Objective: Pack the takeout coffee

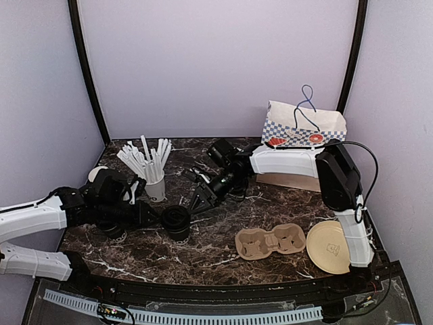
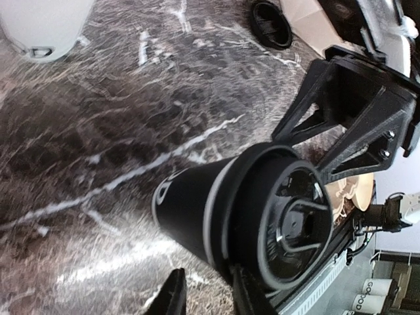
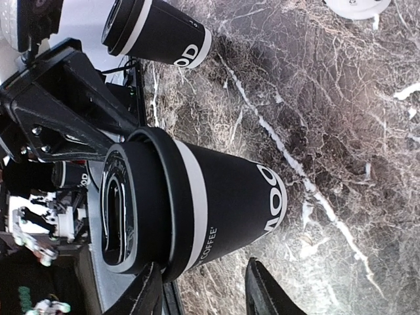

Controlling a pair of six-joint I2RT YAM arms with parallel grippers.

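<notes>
the upright lidded cup [image 1: 177, 222] stands just ahead of both parted, empty pincers, the left gripper [image 1: 157, 218] nearer at its side, the right gripper [image 1: 199, 200] behind it.

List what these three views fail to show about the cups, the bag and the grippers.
Cup contents: every view, the lid covers them.
Cup's full lettering: right wrist view, it wraps round the far side.
Paper bag contents: top external view, its walls hide them.
Left gripper: left wrist view, the bottom edge cuts off all but its fingertips.
</notes>
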